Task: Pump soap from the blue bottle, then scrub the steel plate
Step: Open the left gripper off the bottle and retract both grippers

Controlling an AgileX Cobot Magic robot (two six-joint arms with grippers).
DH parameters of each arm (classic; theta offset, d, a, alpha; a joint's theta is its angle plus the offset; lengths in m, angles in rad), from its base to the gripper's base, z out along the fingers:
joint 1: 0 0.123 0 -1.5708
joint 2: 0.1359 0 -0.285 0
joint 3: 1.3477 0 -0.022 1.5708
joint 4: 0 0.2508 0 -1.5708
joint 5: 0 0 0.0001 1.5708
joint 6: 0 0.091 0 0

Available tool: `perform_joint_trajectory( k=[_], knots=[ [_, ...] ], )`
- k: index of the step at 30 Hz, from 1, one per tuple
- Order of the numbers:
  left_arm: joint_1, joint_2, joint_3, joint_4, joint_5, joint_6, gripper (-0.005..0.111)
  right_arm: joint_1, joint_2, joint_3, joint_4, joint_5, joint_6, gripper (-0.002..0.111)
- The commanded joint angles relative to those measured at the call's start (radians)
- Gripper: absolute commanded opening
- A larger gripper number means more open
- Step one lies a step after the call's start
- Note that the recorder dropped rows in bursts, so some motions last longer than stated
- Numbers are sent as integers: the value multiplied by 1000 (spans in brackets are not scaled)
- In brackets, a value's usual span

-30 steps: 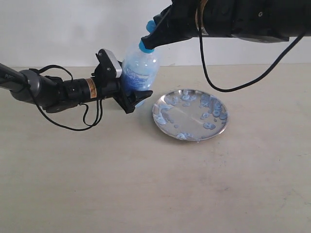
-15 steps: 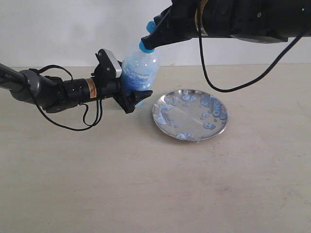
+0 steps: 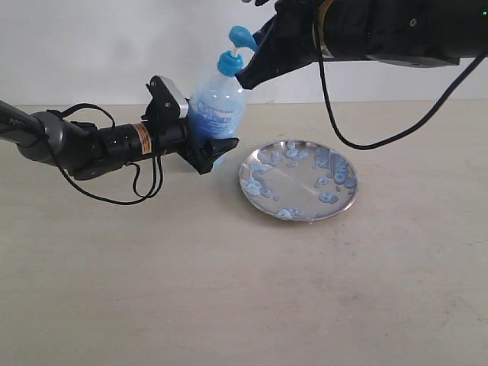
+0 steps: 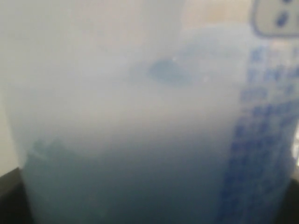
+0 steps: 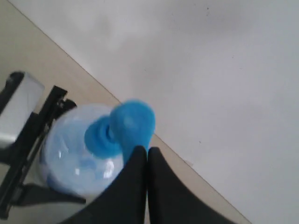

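Observation:
The blue bottle (image 3: 217, 114) stands tilted at the back left of the steel plate (image 3: 305, 219). My left gripper (image 3: 206, 149) is shut on its lower body. Light blue soap (image 3: 212, 128) fills its lower part. Its blurred wall (image 4: 140, 116) and printed label (image 4: 266, 140) fill the left wrist view. The blue pump head (image 3: 238, 36) stands raised above the collar. My right gripper (image 3: 246, 78) hangs just beside the pump head (image 5: 133, 123), fingers pressed together with nothing between them (image 5: 148, 150). Bluish soap blobs (image 3: 329, 197) dot the shiny plate.
The beige table (image 3: 229, 290) runs wide in front of the plate. A white wall (image 3: 114, 46) stands behind. Black cables (image 3: 335, 130) (image 3: 114, 200) hang from the right arm over the plate's far side and others loop under the left arm.
My right gripper has lifted up and to the right, off the pump head. The pump head has stayed up. The left gripper and bottle stay in place.

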Motion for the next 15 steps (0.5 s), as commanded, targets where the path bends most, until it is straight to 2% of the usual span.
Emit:
perform_joint_trajectory(
  k=[1, 9, 15],
  knots=[
    [-2, -4, 2, -155, -94, -100, 4, 1, -57, -3, -14, 33, -68, 0],
    [-2, 16, 2, -157, -130, -192, 4, 1, -281, -24, -2, 61, -34, 0],
    [-2, 41, 44, -240, -312, -211, 4, 1, -513, 106, -2, 137, -25, 0]
  ],
)
